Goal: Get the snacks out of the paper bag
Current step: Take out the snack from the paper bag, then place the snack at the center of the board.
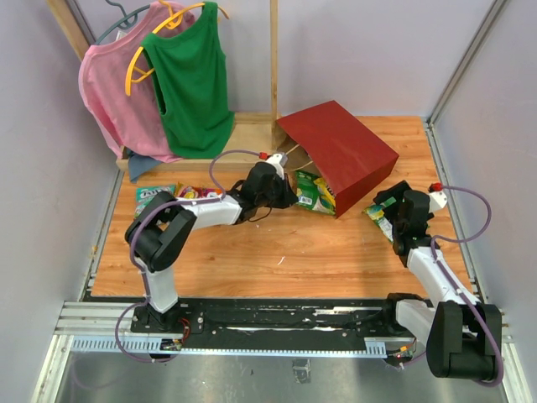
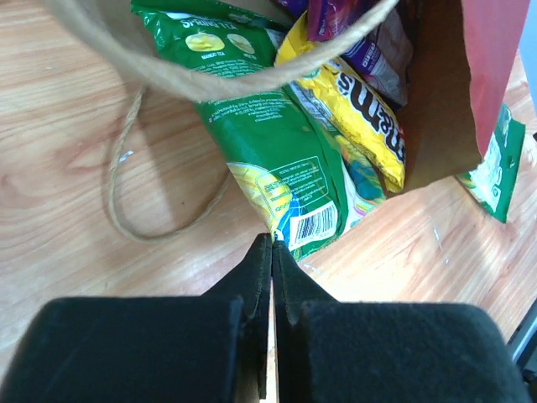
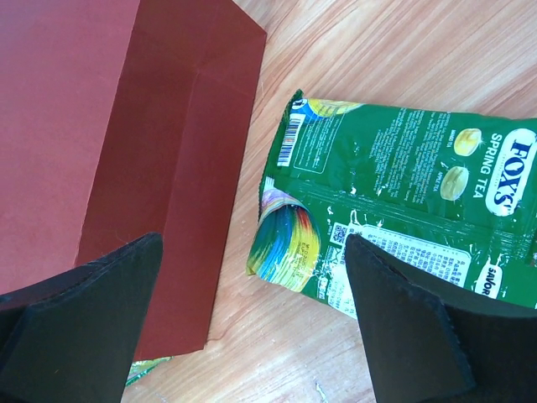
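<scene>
Firstly, surface: we list one wooden table (image 1: 277, 252), pale grain, enclosed by lilac walls (image 1: 377, 50) and metal corner posts.

Far left: a wooden rack (image 1: 273, 67) carrying a pink top (image 1: 109, 92) and a green top (image 1: 193, 84) on hangers.

Far centre: the paper bag (image 1: 344, 151), red outside and brown inside, lying on its side with its mouth facing left. A twisted loop handle (image 2: 134, 193) lies on the wood before it.

At the mouth: a green packet (image 2: 268, 143) half out on the table, with a yellow packet (image 2: 361, 109) over it and a purple packet (image 2: 369, 54) deeper in.

Left of the bag, by the rack: two small packets (image 1: 155, 197) flat on the table.

Left gripper (image 2: 271, 243): fingers pressed together, tips at the green packet's lower corner; we cannot tell whether that corner is pinched.

Right gripper (image 3: 252, 243): fingers spread wide, holding nothing, above a Fox's packet (image 3: 394, 193) lying just beside the bag's red wall.
</scene>
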